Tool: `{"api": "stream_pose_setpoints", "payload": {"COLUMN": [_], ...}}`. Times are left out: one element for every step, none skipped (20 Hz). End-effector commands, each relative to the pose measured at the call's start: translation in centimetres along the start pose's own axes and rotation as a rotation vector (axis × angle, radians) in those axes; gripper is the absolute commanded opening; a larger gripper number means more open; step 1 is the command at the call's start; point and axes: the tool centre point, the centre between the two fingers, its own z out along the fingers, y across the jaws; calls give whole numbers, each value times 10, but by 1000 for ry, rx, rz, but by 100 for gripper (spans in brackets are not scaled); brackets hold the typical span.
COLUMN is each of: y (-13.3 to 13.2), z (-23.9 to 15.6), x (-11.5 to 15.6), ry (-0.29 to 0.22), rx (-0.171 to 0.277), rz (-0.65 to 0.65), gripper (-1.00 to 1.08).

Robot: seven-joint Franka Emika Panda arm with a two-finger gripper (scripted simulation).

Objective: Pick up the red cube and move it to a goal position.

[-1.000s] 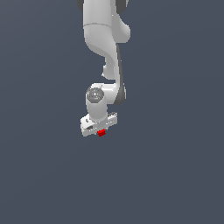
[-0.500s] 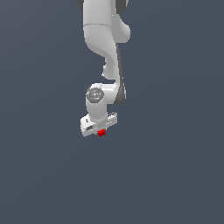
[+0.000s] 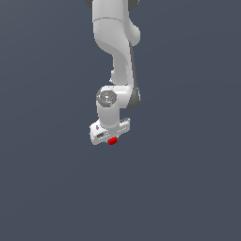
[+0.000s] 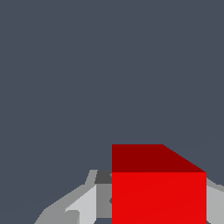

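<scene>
Matt, smooth red cube (image 3: 112, 140); smooth, slightly glossy white claw (image 3: 110, 138).

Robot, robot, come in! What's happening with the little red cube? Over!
White tool shut on the small bright red cube. Cube sits between the grey fingers. Nothing else in view, only plain dark grey background. Over.

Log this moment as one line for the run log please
arm: Franka Panda | gripper: shut on red cube | cube: between the fingers in wrist view | goal marker: none visible
</scene>
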Motion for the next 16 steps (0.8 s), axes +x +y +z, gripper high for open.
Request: {"api": "stream_pose_setpoints", "payload": {"y": [-12, -18, -24, -30, -37, -45, -51, -58, -64, -69, -74, -79, -83, -87, -90, -92], "z": [-14, -21, -28, -36, -44, -52, -60, -68, -75, -82, -88, -94, -99, -103, -107, -110], "x": [7, 10, 13, 16, 20, 24, 28, 31, 35, 38, 41, 43, 46, 48, 50, 52], "ry": [1, 1, 1, 1, 1, 1, 1, 1, 1, 1, 1, 1, 1, 1, 1, 1], "rx": [-1, -1, -1, -1, -1, -1, -1, -1, -1, -1, -1, -1, -1, -1, -1, -1], "rz": [-2, -2, -2, -2, -2, -2, -2, -2, -2, -2, -2, -2, -2, -2, -2, -2], "gripper": [-100, -100, -100, -100, -100, -100, -100, -100, -100, -100, -100, -100, -100, -100, -100, -100]}}
